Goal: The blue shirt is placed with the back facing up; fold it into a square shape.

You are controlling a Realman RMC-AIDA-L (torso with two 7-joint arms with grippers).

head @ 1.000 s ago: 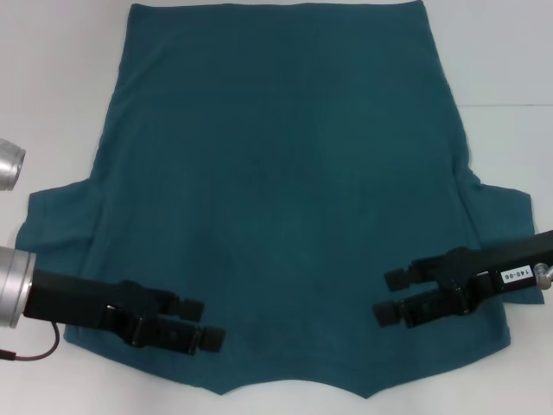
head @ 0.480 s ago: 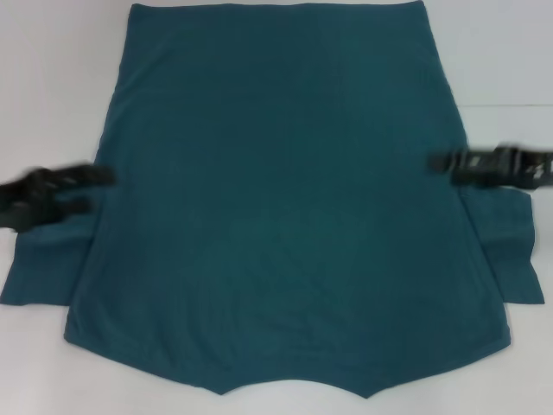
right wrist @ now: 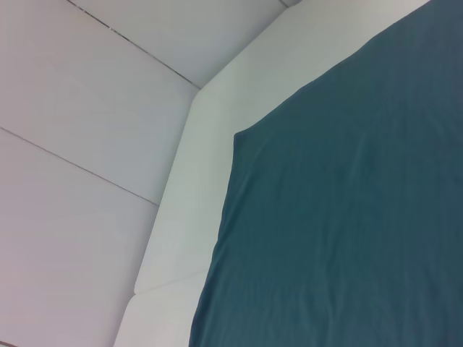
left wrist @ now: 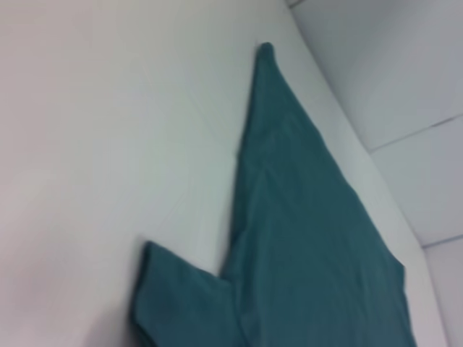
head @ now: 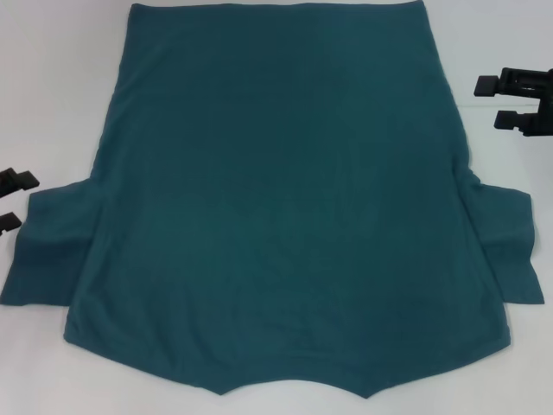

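Note:
The blue shirt [head: 281, 199] lies flat over most of the white table [head: 52, 86], hem at the far side and neckline at the near edge. Both short sleeves stick out sideways. My left gripper [head: 10, 200] shows only its two black fingertips at the left border, just off the left sleeve [head: 47, 255]; it is open and holds nothing. My right gripper [head: 494, 103] hovers open over bare table, beyond the shirt's far right side and above the right sleeve [head: 510, 251]. The left wrist view shows the shirt [left wrist: 311, 238], and the right wrist view shows its hem corner [right wrist: 347, 202].
White table surface [head: 510, 52] flanks the shirt on both sides. In the right wrist view the table's far edge [right wrist: 181, 217] runs beside the grey tiled wall [right wrist: 79, 108]. The near neckline [head: 294, 393] lies close to the table's front.
Both grippers have left the shirt's near part and swung outward. The left one now sits at the left border by the sleeve; the right one has risen to the far right. The left sleeve has not shifted.

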